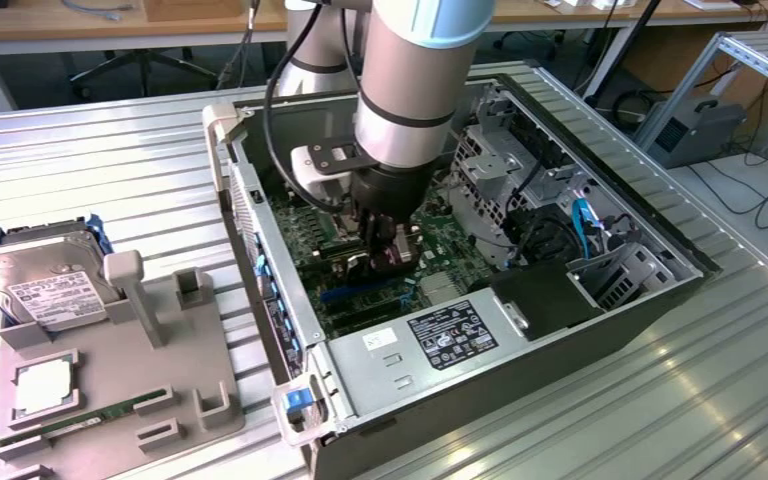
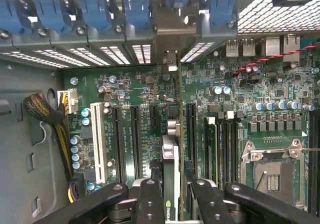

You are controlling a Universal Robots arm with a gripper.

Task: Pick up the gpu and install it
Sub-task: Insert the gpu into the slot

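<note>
Gpu (image 2: 170, 159): clamped on edge between the closed black fingers (image 2: 150, 204), upright above the motherboard (image 2: 145, 83) inside the open computer case (image 1: 651, 290), metal bracket end up against the case's rear wall by the row of blue clips (image 2: 95, 8). Standing among the long black slots, just beside one; cannot tell whether seated in it. Beneath all, a ribbed metal worktop (image 1: 704, 400). On it, the case lying on its side, open face up, in the middle of the exterior view. Reaching straight down into the case, a silver-and-grey arm (image 1: 404, 90). On the exterior view's left, well apart from the fingers, a grey holder tray (image 1: 131, 390) resting on the worktop just beside the case. At the near end of the case, a power supply (image 1: 451, 335) with a black label. At the far end of the tray, a silver hard drive (image 1: 44, 285) with a white label. Nearer, a square processor chip (image 1: 40, 385) lying flat in its recess. Nearest, a narrow green memory stick (image 1: 77, 428) in its groove.
</note>
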